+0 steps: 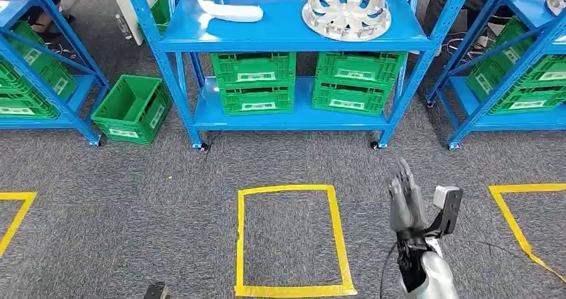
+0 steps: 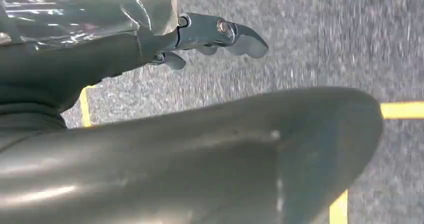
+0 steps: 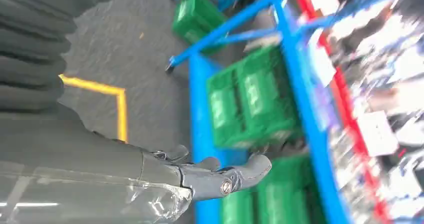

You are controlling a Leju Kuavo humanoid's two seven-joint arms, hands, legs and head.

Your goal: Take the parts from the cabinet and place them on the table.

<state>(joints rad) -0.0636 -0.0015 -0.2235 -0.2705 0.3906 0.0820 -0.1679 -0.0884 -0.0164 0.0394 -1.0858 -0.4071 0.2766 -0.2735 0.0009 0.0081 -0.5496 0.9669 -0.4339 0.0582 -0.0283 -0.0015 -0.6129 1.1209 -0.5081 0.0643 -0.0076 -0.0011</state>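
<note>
Approach step: right hand [image 1: 405,199] was empty, fingers loose, short of the rack [image 1: 294,42]; next, reach the wheel cover [image 1: 346,12] at top shelf's right end.

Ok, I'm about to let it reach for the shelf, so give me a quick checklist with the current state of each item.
1. Parts present on the top shelf: ok. A white part lies on its left side and a silver wheel cover on its right side.
2. Right hand free: ok, raised over the carpet, holding nothing.
3. Left hand free: ok, nothing in its fingers in the left wrist view.
4. Within reach of the rack: not ok in my judgement; carpet and a yellow floor square lie between the robot and the shelf.
5. Table for placing: cannot tell.
</note>
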